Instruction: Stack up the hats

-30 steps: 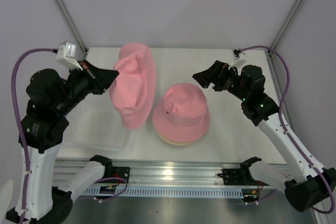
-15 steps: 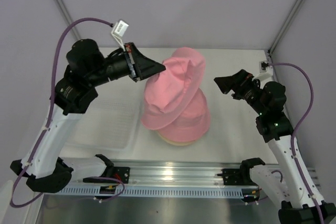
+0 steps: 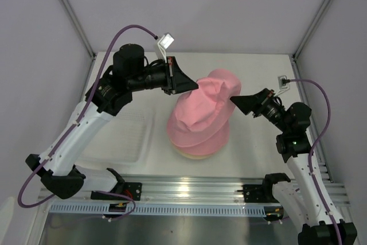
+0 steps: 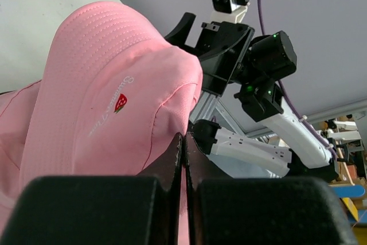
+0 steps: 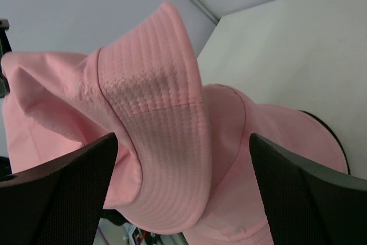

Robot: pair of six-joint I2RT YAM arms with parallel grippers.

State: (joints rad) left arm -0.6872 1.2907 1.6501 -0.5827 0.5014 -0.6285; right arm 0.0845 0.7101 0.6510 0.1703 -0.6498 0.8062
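Note:
My left gripper (image 3: 194, 86) is shut on the fabric of a pink hat (image 3: 207, 102) and holds it up, tilted, over the stack at the table's middle. In the left wrist view that pink hat (image 4: 103, 96) carries a small strawberry mark, and its cloth is pinched between my closed fingertips (image 4: 184, 142). The stack is a second pink hat (image 3: 217, 136) lying on a beige hat (image 3: 194, 152). My right gripper (image 3: 236, 101) stands open at the held hat's right side; in its own view the hat's brim (image 5: 155, 119) hangs between the spread fingers (image 5: 57, 187) without touching them.
A clear shallow tray (image 3: 117, 136) lies on the table's left half. The aluminium rail (image 3: 183, 190) with both arm bases runs along the near edge. Grey tent walls and slanted poles (image 3: 71, 12) close in the back and sides.
My left arm has carried the pink hat from the back left across to above the stack. The right gripper drew back to the right, then came in close to the hat's right side.

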